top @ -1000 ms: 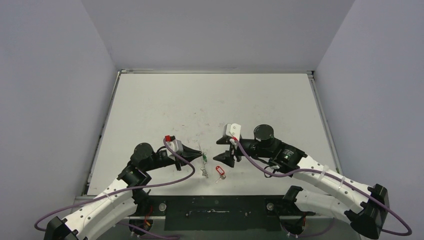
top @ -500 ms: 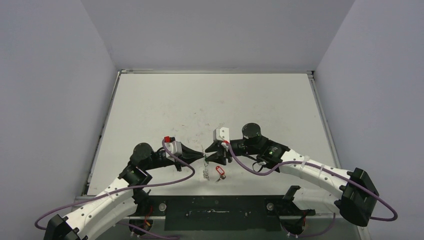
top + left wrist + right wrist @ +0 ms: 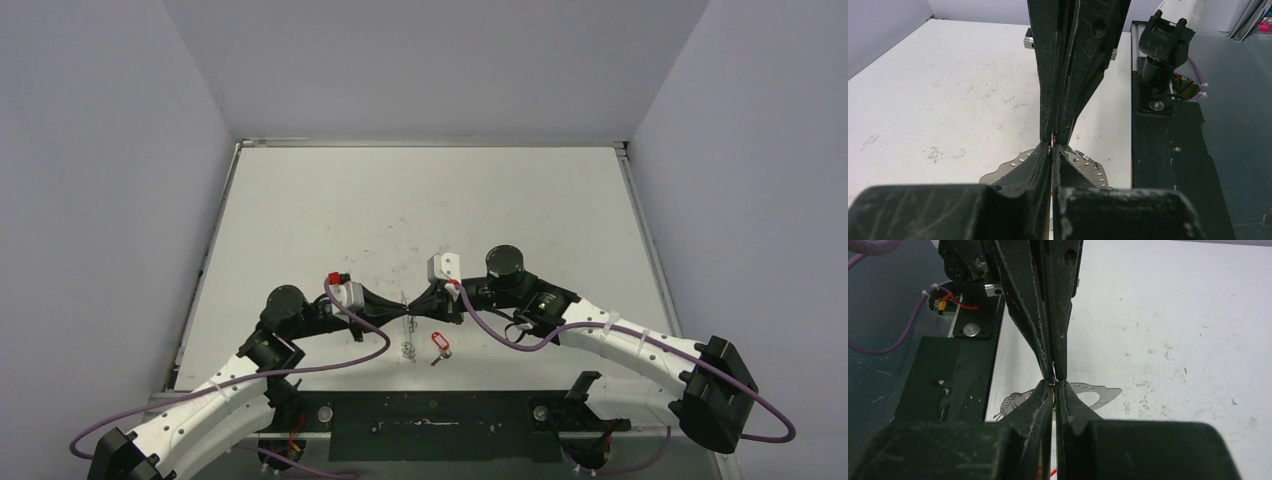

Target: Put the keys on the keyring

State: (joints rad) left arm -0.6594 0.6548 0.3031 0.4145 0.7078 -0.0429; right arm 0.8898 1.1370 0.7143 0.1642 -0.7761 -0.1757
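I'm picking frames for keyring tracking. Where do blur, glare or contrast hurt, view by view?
Top external: even light, sharp, red-tagged key clear, but fine detail lost where left gripper and right gripper meet. Left wrist: near fingers blurred. Right wrist: likewise; only a wire glint shows between the fingertips.

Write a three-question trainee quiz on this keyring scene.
1. True or false: the red-tagged key lies on the table, held by neither gripper.
2. How does the left gripper stand to the right gripper? A) tip to tip B) far apart at opposite table edges C) parked behind its base
3. Fill in: in the wrist views, both grippers' jaws stand ___.
Key: 1 true; 2 A; 3 shut.
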